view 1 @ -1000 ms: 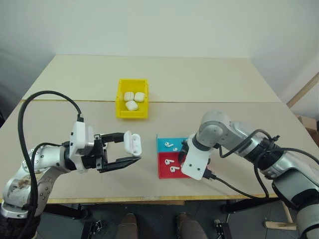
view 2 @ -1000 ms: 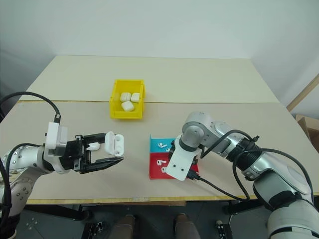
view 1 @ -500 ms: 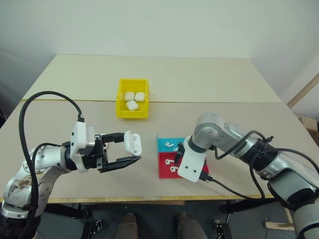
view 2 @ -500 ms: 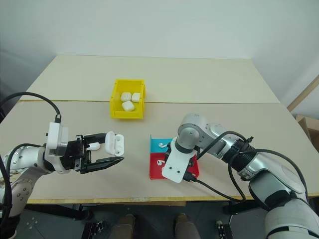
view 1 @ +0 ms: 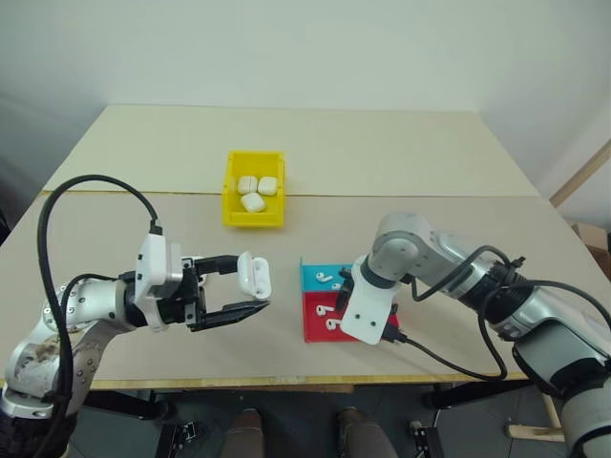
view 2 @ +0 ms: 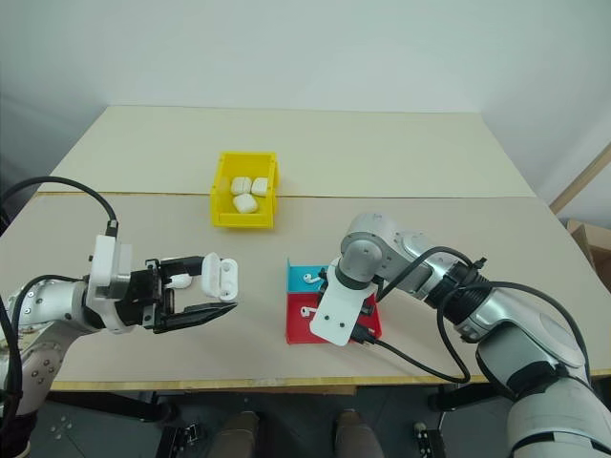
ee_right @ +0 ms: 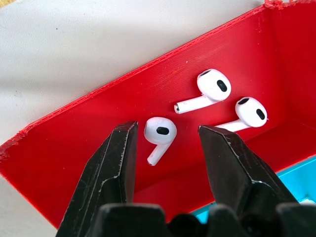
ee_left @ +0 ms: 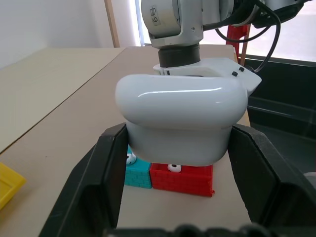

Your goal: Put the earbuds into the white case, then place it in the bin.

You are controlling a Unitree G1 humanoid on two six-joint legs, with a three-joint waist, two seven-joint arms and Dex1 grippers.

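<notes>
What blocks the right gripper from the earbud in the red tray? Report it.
Nothing visible. The right gripper hangs open over the red tray, its fingers on either side of one earbud without touching it; two more earbuds lie apart.

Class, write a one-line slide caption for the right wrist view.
Open right claw straddles one earbud in the red tray; two more lie nearby.

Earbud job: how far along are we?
Done: three small glossy white cases already lie in the bright yellow plastic bin. In hand: the left hand holds another white case with its lid open; the right hand has open fingers straddling one tiny white earbud in the shallow red tray. Left: grasp it, load the earbuds, bin the case.
</notes>
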